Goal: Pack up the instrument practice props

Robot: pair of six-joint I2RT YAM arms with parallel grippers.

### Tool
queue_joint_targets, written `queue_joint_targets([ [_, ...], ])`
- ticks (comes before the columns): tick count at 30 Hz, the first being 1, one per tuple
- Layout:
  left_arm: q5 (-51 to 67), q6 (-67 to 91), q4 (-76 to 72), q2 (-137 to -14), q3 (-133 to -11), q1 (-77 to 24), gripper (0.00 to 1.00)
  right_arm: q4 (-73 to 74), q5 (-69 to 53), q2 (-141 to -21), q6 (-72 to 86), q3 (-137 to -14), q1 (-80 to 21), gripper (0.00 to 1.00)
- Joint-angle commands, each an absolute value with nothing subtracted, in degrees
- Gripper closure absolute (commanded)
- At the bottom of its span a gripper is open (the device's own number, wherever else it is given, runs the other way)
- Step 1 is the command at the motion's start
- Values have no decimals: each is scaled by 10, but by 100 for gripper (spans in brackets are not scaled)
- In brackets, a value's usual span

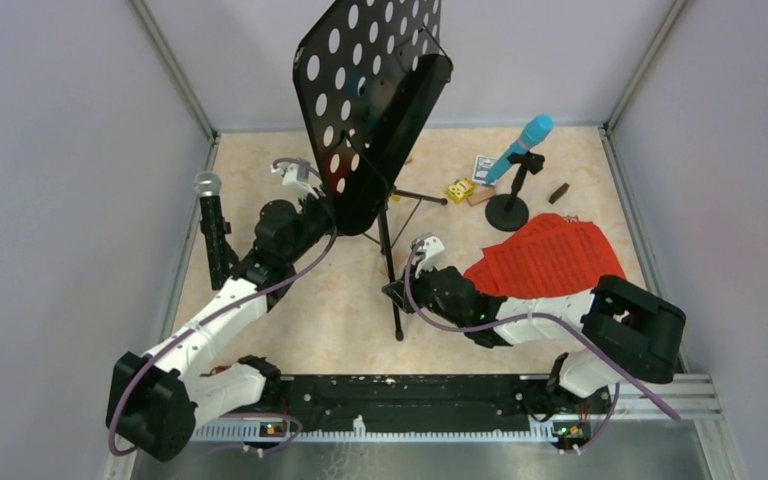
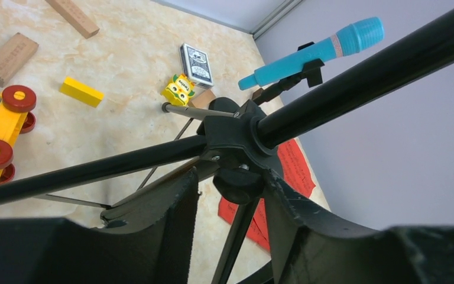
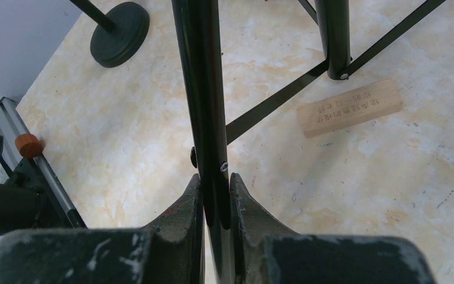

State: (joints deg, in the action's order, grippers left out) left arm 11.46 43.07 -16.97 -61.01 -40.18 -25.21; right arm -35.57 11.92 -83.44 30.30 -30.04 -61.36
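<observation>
Music stand (image 1: 405, 110): black, with a hole-punched desk that is tilted, standing on tripod legs at mid-table. Your right pincer (image 3: 214, 184) is pinching its near leg, with the fingers pressed against both sides of the tube. Your left pincer (image 2: 230, 177) is spread at the hub where the legs meet the pole, one finger on either side of the round knob. You cannot tell whether either finger touches it.

Blue microphone (image 1: 522, 146): tilted in the clip of a round-based holder (image 1: 507, 212), at the far right of the table.

Black microphone (image 1: 210, 215), silver head: upright near the left wall, beside your left arm.

Second round base (image 3: 120, 26): on the table, seen from your right wrist.

Red pages (image 1: 550, 255): lying on the table at right, partly under your right arm.

Others: toy vehicle (image 2: 0, 139), yellow block (image 2: 81, 92), card pack (image 2: 196, 64), wooden block (image 3: 349, 106).
</observation>
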Motion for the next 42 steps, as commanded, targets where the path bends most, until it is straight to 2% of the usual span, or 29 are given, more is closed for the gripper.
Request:
queue_joint_targets([
  [1, 105, 435, -208, -620, -404, -249, 54, -301, 125, -846, 357, -297, -608, 100],
  [7, 102, 465, -206, -626, -405, -250, 78, -298, 125, -845, 357, -295, -608, 100],
  [10, 95, 517, -194, -623, -399, -249, 83, -298, 125, -845, 357, -295, -608, 100],
  [13, 89, 612, -176, -617, -384, -249, 88, -298, 124, -846, 357, -297, -608, 100],
  [15, 77, 739, -137, -614, -375, -250, 100, -297, 124, -846, 356, -298, -608, 100],
  [21, 120, 1047, -129, -618, -337, -250, 100, -294, 120, -846, 356, -300, -608, 100],
  [26, 132, 1212, -100, -607, -316, -250, 100, -291, 120, -845, 356, -302, -608, 100],
  [27, 119, 1219, -117, -601, -310, -250, 96, -291, 120, -845, 357, -303, -608, 100],
  [28, 105, 1222, -135, -597, -304, -250, 85, -292, 120, -845, 357, -304, -608, 100],
  [31, 66, 1212, -180, -583, -284, -249, 36, -291, 120, -846, 356, -306, -608, 100],
  [32, 58, 1207, -178, -578, -282, -249, 27, -292, 120, -847, 356, -306, -608, 100],
  [34, 51, 1190, -168, -569, -273, -249, 21, -290, 120, -847, 356, -306, -608, 100],
  [42, 51, 1069, -118, -529, -250, -241, 14, -278, 130, -817, 352, -300, -608, 100],
])
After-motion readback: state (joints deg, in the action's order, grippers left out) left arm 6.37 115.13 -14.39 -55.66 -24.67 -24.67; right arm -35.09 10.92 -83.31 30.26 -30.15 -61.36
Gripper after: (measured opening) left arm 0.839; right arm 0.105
